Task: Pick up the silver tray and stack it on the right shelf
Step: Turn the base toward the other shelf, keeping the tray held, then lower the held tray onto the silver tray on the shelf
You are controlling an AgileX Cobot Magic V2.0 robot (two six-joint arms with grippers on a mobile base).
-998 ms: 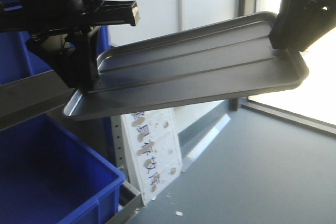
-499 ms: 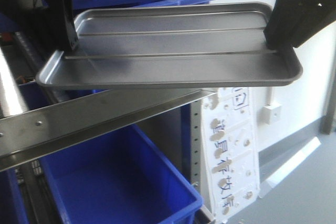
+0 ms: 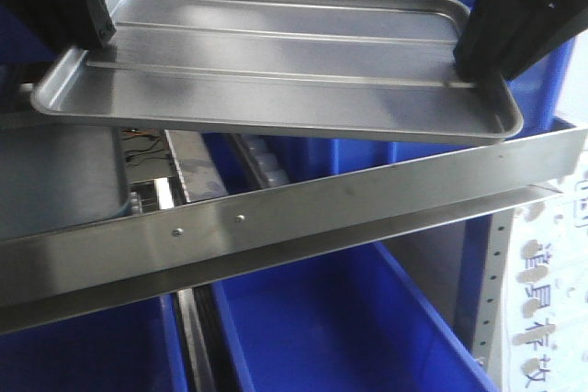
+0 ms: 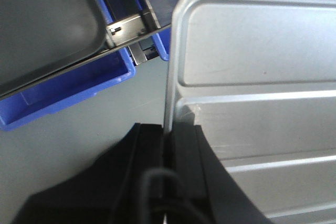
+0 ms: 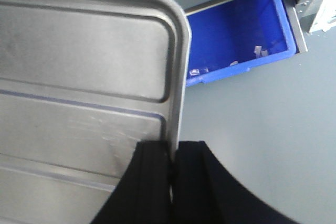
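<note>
The silver tray [image 3: 276,71] is carried in the air between both arms, floor side up and nearly level, with its right end a little lower than its left. Its two long raised ribs run from left to right across the floor. It hangs above the front rail [image 3: 367,199] of the right shelf [image 3: 514,167] and is not set down; its near long edge sits just over the rail, and a gap shows between them.

The left gripper [image 3: 87,29] holds the tray's left short side. In the left wrist view its jaws are clenched on the rolled rim, one black finger [image 4: 144,145] outside the rim and the other inside on the tray floor [image 4: 252,77]. The right gripper [image 3: 478,52] holds the right short side. In the right wrist view its jaws [image 5: 172,153] likewise pinch the rim of the tray [image 5: 79,77].

Two small screws [image 3: 177,231] sit close together on the left part of the rail. Behind the rail a white roller track [image 3: 262,158] runs away toward the far side. To its left lies a second tray [image 3: 55,172] with a smooth floor, resting on the rack.

Below the rail stands a blue bin [image 3: 322,319], and more blue bins rise behind the tray. A white panel [image 3: 551,319] with printed characters shows at the lower right. The wrist views show a grey floor [image 5: 262,129] beneath.
</note>
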